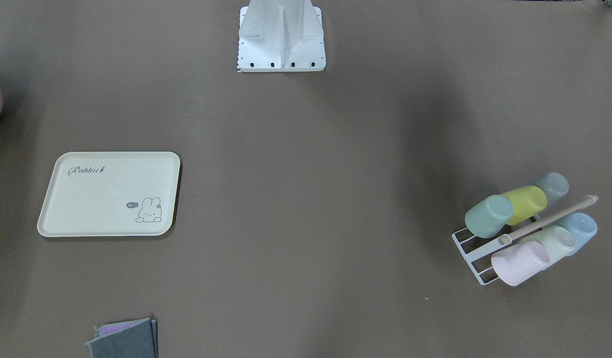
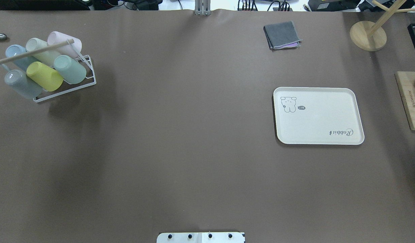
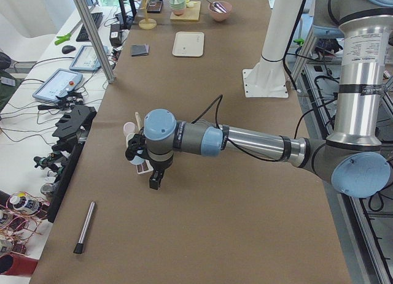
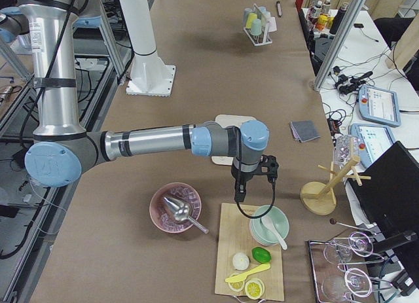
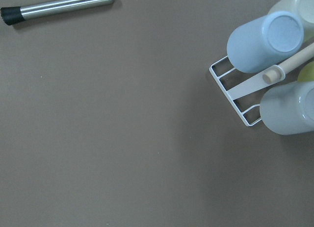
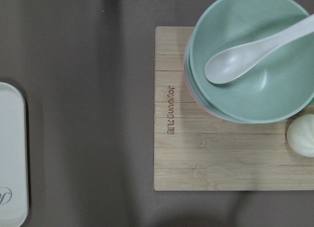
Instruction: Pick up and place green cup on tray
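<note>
The green cup [image 2: 70, 69] lies tilted on a white wire rack [image 2: 87, 81] at the table's left end, next to a yellow-green cup [image 2: 45, 76]; it also shows in the front view [image 1: 489, 216]. The cream tray [image 2: 319, 115] with "Rabbit" script lies flat toward the right; it shows in the front view [image 1: 109, 194] too. My left gripper [image 3: 153, 184] hangs above the table beside the rack; it is open. My right gripper [image 4: 238, 197] hangs past the tray, over a wooden board; it is open too.
The rack holds several other pastel cups under a wooden rod [image 2: 33, 51]. A metal rod [image 5: 59, 6] lies left of the rack. A folded grey cloth [image 2: 281, 35], a wooden stand [image 2: 367, 35] and a board [image 6: 230, 109] with green bowls and a spoon are near the tray.
</note>
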{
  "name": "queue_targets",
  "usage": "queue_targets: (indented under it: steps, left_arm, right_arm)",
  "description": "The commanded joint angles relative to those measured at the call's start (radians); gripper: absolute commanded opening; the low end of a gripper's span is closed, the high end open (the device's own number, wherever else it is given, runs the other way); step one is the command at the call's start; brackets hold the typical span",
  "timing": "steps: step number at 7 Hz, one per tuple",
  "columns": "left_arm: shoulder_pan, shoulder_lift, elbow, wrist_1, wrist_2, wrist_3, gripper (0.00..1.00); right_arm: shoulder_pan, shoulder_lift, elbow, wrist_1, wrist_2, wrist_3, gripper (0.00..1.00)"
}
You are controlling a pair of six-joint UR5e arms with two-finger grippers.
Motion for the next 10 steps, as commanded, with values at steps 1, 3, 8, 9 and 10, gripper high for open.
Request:
queue_targets:
  steps: [1, 3, 8, 9, 10]
  left_arm:
    - [0.01, 0.017, -0.002, -0.018, 0.021, -0.034, 0.99]
    - [0.019, 0.03, 0.02, -0.278, 0.188, 0.092, 0.99]
    - [0.126, -0.09, -0.078, -0.119, 0.246, 0.107, 0.99]
    - [0.189, -0.114, -0.154, -0.004, 0.35, 0.107, 0.99]
    - [0.259, -0.159, -0.206, 0.098, 0.418, 0.11, 0.99]
  right_arm:
    - [0.0, 0.003, 0.004, 0.003, 0.005, 0.001, 1.0]
    - [0.0, 0.002, 0.012, 0.002, -0.007, 0.01, 1.0]
    - [-0.193, 0.066, 0.004, 0.009, -0.035, 0.234, 1.0]
    - [-0.219, 0.072, 0.004, 0.011, -0.035, 0.252, 1.0]
    - [-0.244, 0.101, 0.001, 0.011, -0.036, 0.337, 1.0]
